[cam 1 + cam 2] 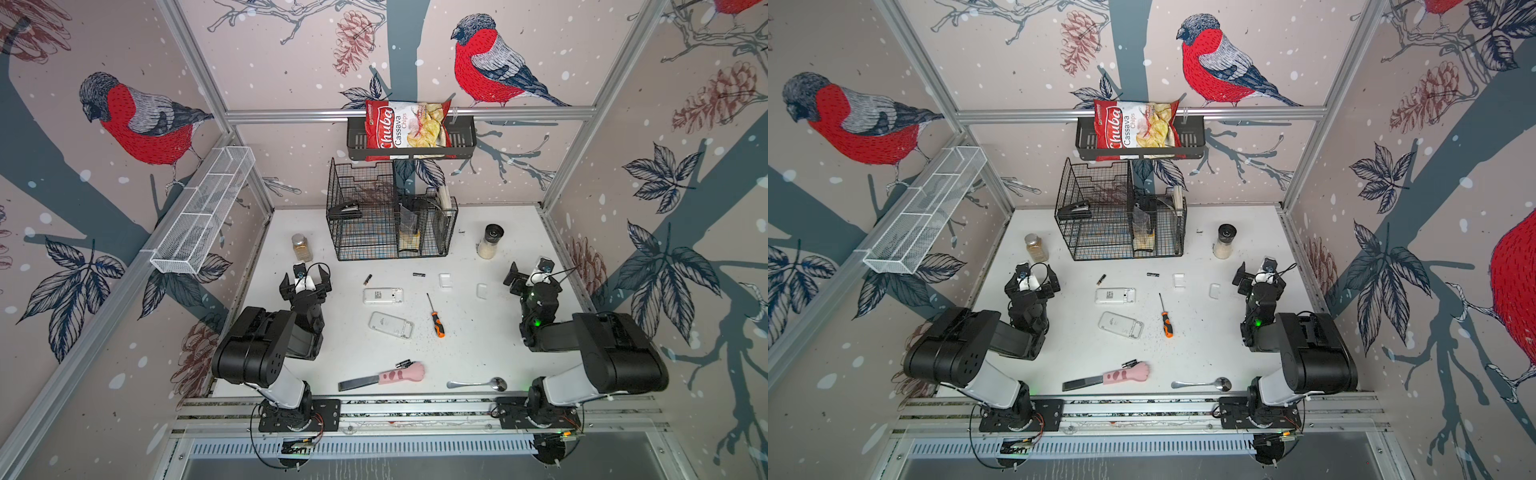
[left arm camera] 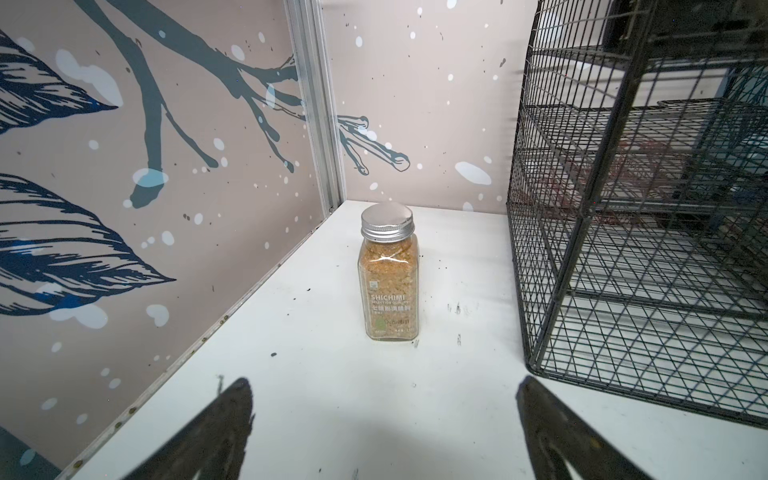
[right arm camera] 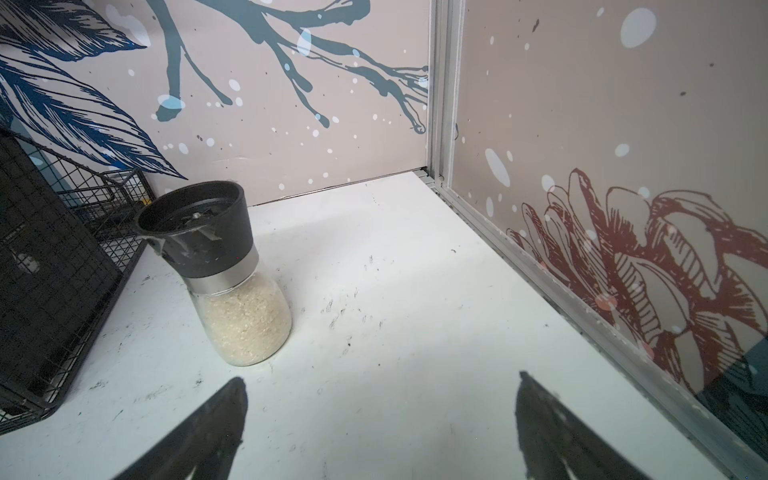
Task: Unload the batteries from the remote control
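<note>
Four batteries point(image 1: 367, 279) lie loose on the table point(image 1: 478, 332): two just behind the remote point(image 1: 382, 296), two well in front of it beside a knife point(image 1: 380, 377). A second remote point(image 1: 391, 325) lies just in front, a screwdriver point(image 1: 435, 318) right of it. The left gripper point(image 2: 384, 384) and right gripper point(image 3: 380, 382) hover wide open, empty, well apart on either side of the remote.

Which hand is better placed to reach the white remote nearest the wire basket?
Left, most likely. The left hand, open, is close beside the remote with only bare table between them. The right hand, also open, is farther off, beyond the screwdriver and a small white cover.
</note>
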{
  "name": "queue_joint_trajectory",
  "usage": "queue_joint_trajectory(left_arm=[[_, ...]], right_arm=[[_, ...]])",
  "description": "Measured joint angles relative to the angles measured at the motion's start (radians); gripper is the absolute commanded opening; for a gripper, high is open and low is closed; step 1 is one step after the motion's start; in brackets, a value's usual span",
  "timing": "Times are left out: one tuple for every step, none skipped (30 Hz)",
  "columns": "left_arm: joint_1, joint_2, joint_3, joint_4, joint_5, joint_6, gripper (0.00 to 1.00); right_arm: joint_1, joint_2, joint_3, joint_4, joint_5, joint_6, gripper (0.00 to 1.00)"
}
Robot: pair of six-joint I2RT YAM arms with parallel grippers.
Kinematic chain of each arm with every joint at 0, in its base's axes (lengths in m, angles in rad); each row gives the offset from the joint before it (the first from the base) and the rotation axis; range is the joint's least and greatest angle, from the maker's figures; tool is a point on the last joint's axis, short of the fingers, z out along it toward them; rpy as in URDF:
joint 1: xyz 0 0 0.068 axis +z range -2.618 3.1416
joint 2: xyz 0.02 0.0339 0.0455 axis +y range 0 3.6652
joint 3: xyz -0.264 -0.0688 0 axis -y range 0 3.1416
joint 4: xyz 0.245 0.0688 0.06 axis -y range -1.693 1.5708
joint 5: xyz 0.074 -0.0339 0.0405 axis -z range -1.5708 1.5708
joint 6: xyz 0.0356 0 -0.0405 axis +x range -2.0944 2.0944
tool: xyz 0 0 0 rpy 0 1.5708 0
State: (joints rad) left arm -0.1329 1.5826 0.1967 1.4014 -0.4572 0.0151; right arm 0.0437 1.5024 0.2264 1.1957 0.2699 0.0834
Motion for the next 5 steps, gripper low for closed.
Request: queue_joint_trajectory(left_arm=[[0.0, 0.0, 0.0, 0.0, 0.0, 0.0, 0.98], [0.0, 0.0, 0.001, 0.0, 0.0, 0.0, 0.98], [0.0, 0.0, 0.003, -0.002, 0.0, 0.0, 0.98], [0.0, 0.0, 0.004, -0.002, 0.0, 0.0, 0.98], [0.002, 0.0, 0.004, -0.003, 0.001, 0.0, 0.98]], right_arm=[[0.0, 0.0, 0.0, 0.0, 0.0, 0.0, 0.99], [0.0, 0.0, 0.0, 0.0, 0.0, 0.0, 1.0], [0.0, 0.0, 0.0, 0.0, 0.0, 0.0, 1.0], [0.0, 0.0, 0.0, 0.0, 0.0, 0.0, 1.0], [0.0, 0.0, 0.0, 0.0, 0.0, 0.0, 1.0]])
